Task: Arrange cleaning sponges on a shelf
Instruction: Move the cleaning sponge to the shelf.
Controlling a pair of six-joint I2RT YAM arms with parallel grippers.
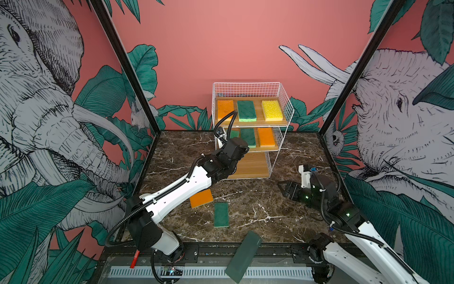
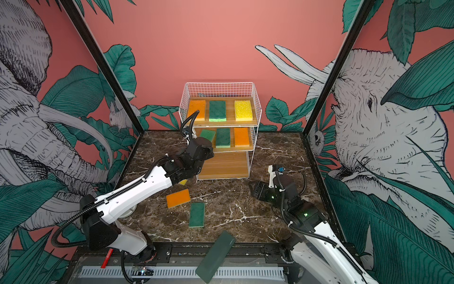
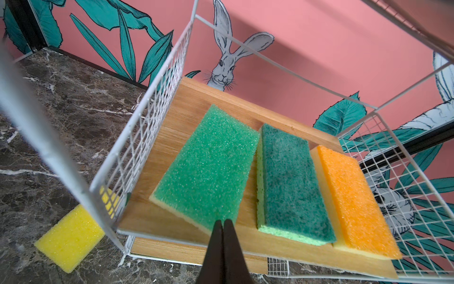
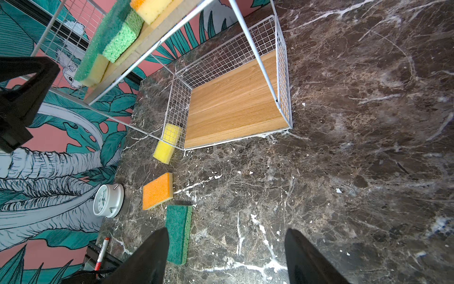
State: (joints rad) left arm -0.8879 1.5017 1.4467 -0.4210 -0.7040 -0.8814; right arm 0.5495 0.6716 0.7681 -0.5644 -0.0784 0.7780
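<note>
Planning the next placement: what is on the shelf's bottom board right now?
In the right wrist view the bottom board of the shelf shows only bare wood. In both top views the left arm covers its near-left corner.

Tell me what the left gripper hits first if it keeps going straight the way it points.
Probably the light green sponge on the middle board: the shut left gripper points at its near edge. Whether they already touch is unclear.

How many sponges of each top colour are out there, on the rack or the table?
Orange sponges: 3
Green sponges: 4
Yellow sponges: 2
Total: 9
</note>
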